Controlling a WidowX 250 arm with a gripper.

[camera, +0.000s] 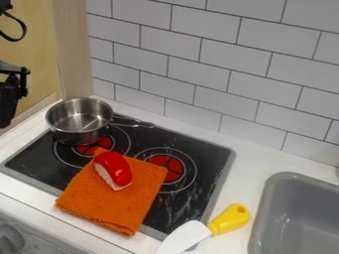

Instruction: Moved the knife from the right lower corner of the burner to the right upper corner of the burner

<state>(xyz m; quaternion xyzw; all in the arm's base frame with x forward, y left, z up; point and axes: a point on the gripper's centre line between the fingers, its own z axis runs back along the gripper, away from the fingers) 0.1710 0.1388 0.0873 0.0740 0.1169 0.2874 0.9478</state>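
1 black stovetop (pixel 210 166) lies near a tiled wall (pixel 198 74); pincer (pixel 7 115) open or closed, I cannot tell.

Scene fairly bright; light soft, even across tiled wall (pixel 198 77) and worktop (pixel 248 161). Glints on steel pot (pixel 76 133), sheen on red toy (pixel 118 166). Pale streaks on black stovetop (pixel 215 159), glare or scuffs, cannot tell which. Soft grey shadow by knife (pixel 182 239).
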